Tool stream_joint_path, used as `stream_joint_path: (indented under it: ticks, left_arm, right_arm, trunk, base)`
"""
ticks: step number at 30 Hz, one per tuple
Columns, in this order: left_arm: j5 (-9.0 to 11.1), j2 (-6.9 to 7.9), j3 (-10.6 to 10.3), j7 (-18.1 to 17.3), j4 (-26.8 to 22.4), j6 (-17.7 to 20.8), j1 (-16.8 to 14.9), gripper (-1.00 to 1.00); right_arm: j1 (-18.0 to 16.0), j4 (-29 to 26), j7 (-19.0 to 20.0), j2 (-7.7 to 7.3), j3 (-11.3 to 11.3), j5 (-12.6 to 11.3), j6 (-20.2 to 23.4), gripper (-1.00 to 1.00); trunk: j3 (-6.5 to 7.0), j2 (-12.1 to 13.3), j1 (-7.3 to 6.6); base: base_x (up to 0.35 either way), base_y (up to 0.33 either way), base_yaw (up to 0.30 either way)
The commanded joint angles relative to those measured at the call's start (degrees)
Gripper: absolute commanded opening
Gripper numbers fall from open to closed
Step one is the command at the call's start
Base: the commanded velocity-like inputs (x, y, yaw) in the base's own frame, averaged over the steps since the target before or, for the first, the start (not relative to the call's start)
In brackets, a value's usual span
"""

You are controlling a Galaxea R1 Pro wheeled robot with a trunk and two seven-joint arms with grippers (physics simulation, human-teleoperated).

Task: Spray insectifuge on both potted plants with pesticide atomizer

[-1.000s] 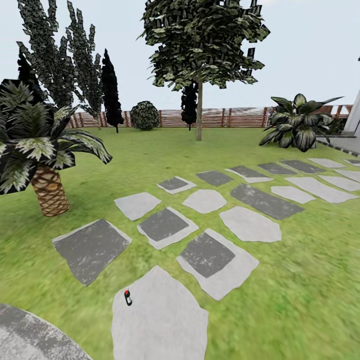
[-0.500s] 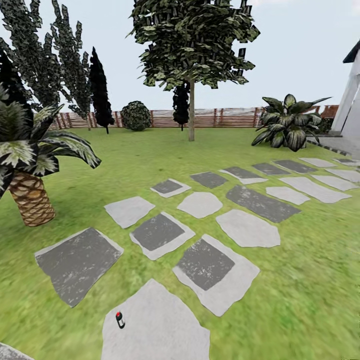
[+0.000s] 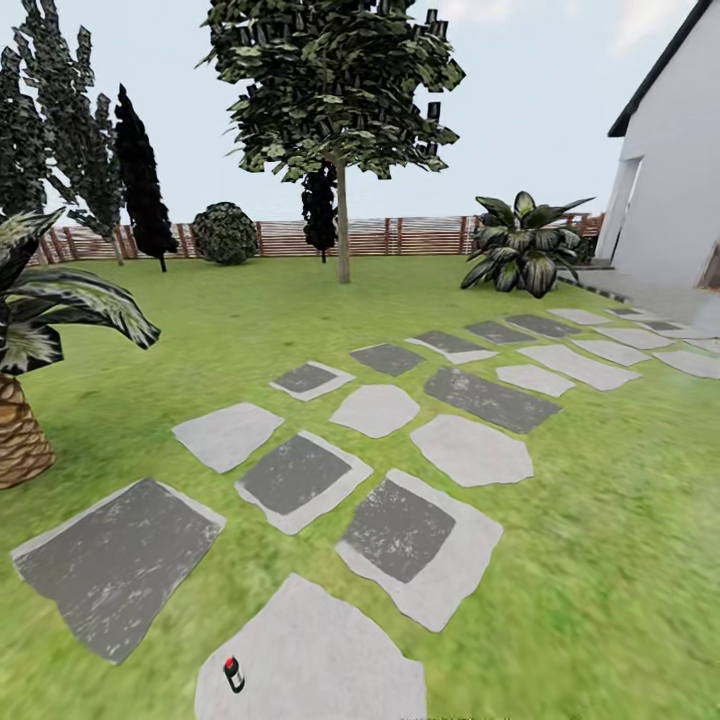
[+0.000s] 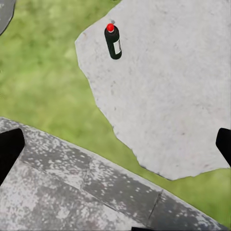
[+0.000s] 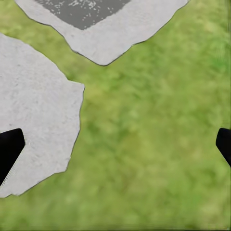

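The pesticide atomizer (image 3: 233,674), a tiny dark bottle with a red top, stands on the left edge of the nearest pale stepping stone (image 3: 320,660) in the garden. In the left wrist view the atomizer (image 4: 113,42) appears on the same stone (image 4: 163,86), well ahead of my left gripper (image 4: 115,147), which is open with its dark fingertips (image 4: 9,150) far apart. My right gripper (image 5: 115,147) hangs open over grass beside a pale stone (image 5: 33,120), holding nothing. The two potted plants are out of view.
A palm (image 3: 25,400) stands at the left and a tree (image 3: 342,200) is mid-lawn. A striped spiky plant (image 3: 520,245) grows by the brown fence (image 3: 420,235). A white house (image 3: 680,170) rises at right. Grey patio paving (image 4: 72,192) lies under the left gripper.
The camera has swung right: the whole scene has slid left and more of the house has come into sight. The atomizer now sits lower in the picture, nearer to me.
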Motion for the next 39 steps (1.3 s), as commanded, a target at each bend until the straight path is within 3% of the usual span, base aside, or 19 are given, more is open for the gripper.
stream_joint_path:
  ticks: [1,29,33,39]
  left_arm:
    - [0.1,-0.01,0.1,0.0,0.0,-0.2,0.0,1.0]
    - [-0.1,-0.23,0.2,-0.3,-1.4,-0.1,-0.7,1.0]
    - [-0.9,-0.09,-0.2,-0.2,-6.0,0.5,-3.1,1.0]
    - [-1.3,-0.48,-0.3,-0.2,-7.9,4.1,-11.4,1.0]
  right_arm:
    - [0.0,0.0,0.0,0.0,0.0,0.0,-0.2,1.0]
    - [0.0,-0.3,0.0,0.0,0.0,0.0,-0.2,1.0]
    - [-0.1,-1.5,-0.1,0.04,0.0,-0.1,-0.1,1.0]
    - [-2.9,-8.7,-0.1,0.07,0.0,0.0,0.0,1.0]
  trunk:
    - [-0.06,0.0,0.0]
    - [-0.06,0.0,0.0]
    - [-0.06,0.0,0.0]
    - [-0.06,0.0,0.0]
  base:
    - [0.001,0.339,-0.268]
    - [0.0,0.338,-0.251]
    - [0.0,0.136,-0.024]
    - [0.0,0.021,-0.004]
